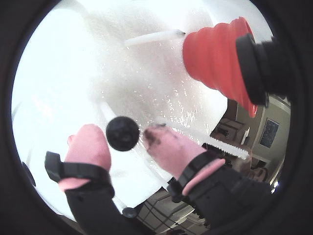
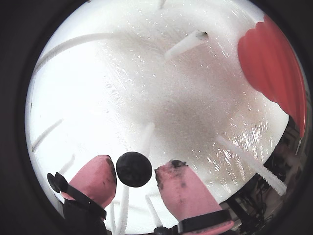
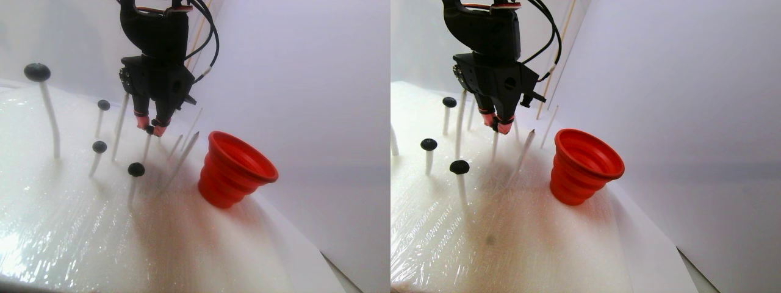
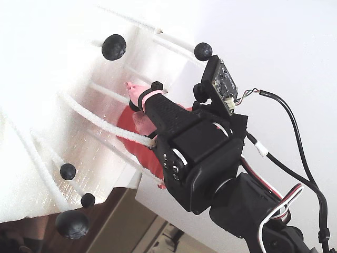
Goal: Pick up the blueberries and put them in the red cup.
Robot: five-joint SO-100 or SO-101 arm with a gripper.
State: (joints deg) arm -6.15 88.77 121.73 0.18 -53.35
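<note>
Sitting between the two pink fingertips of the gripper, one blueberry was seen in both wrist views, touching or nearly touching the left pad while a thin gap showed at the stained right pad; the jaws were parted about the berry's width, and a firm hold could not be confirmed. The berry was judged to be on top of a white stalk rising from the white foam bed, though the join was hidden.

The relation that mattered was taken to be the red cup against the gripper: in that wrist view the cup lay up and to the right of the fingertips, well apart, its flared rim pointing away to the right. In the stereo pair the cup stood to the right of and below the gripper, tilted with its mouth turned up and to the right.

Other blueberries were seen on stalks to the left of the gripper, farther from the cup.

No brand, label or readable writing was visible anywhere.
</note>
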